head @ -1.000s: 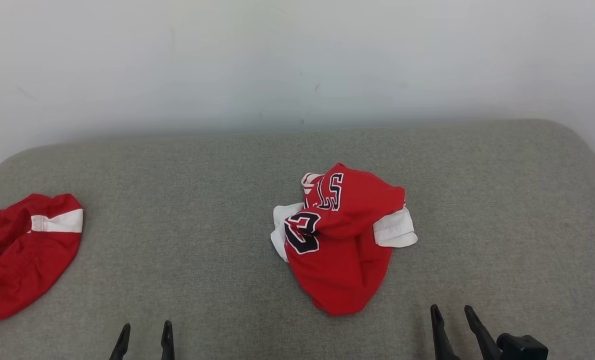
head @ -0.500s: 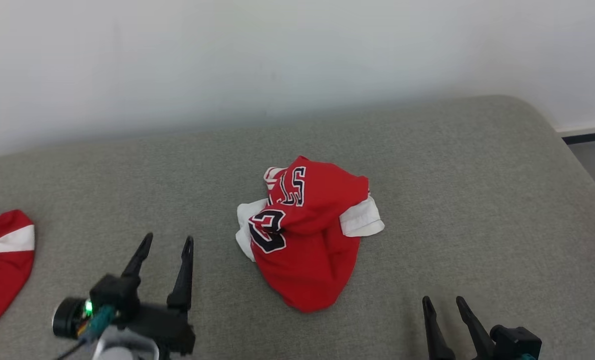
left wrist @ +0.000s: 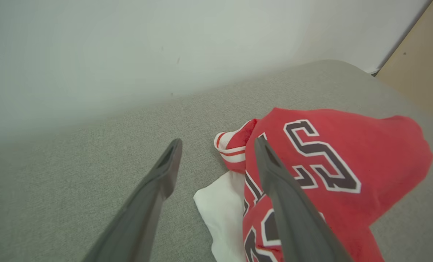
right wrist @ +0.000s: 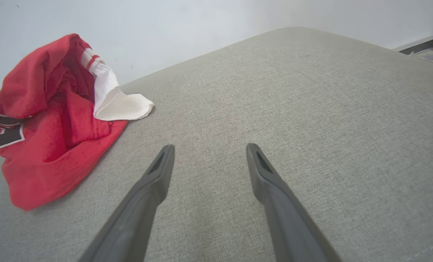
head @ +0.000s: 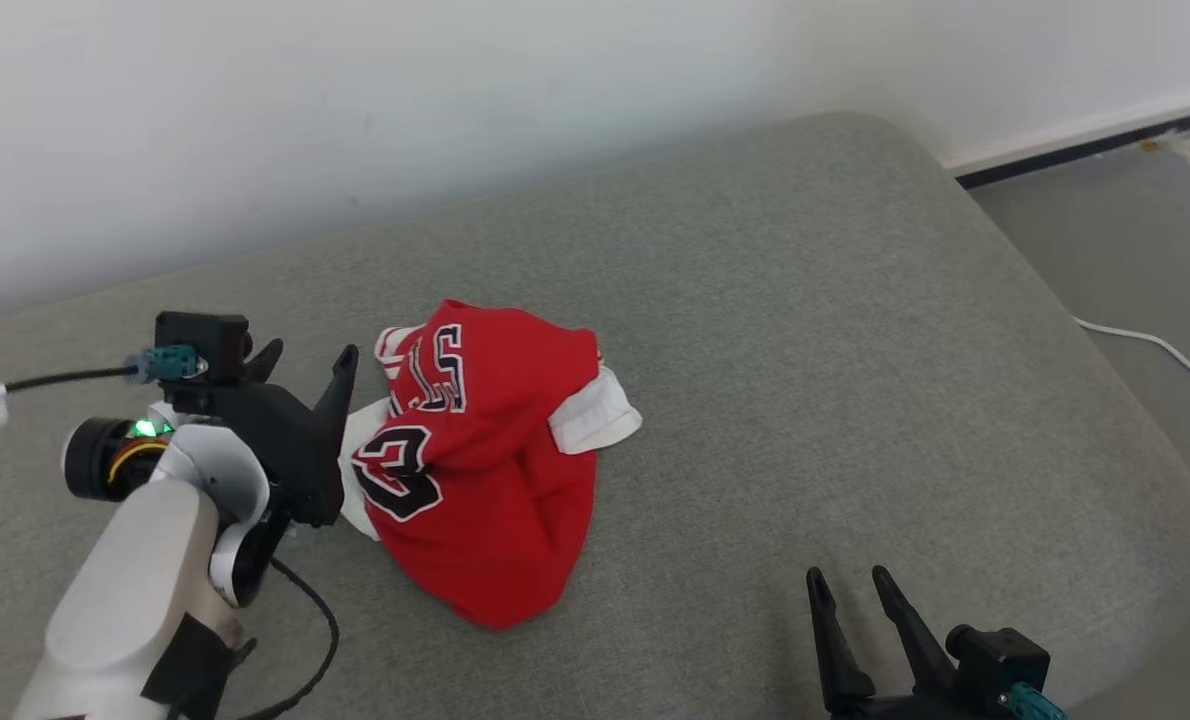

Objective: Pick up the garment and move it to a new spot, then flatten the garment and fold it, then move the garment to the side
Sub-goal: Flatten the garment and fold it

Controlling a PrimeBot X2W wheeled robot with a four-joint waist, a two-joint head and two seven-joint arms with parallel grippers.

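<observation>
Red jersey (head: 485, 480), crumpled in a heap, lies on the grey cushion (head: 805, 330), left of the middle in the head view and well back from the near edge. Black letters and numerals edged in white run across its upper folds. A red-and-white striped trim shows at its far left corner. White cloth pokes out on both sides: one flap on the right, another on the left.

The left gripper (head: 311, 350) stands just beside the jersey's left edge with its fingers spread wide and nothing clasped between them. In the left wrist view the white flap lies in the gap between the two fingers, and one finger (left wrist: 285, 189) crosses in front of the red cloth. Whether that finger touches the cloth I cannot tell. A green light (head: 143, 429) glows on that wrist, and a black cable (head: 320, 620) loops from the pale forearm onto the cushion.

The right gripper (head: 847, 572) is low at the near right, its fingers likewise spread and empty. It is over bare cushion, well apart from the jersey, which the right wrist view shows off to the far left.

A white wall (head: 455, 100) rises behind the cushion. To the right is grey floor (head: 1105, 250), with a thin white cord (head: 1155, 345) lying on it.
</observation>
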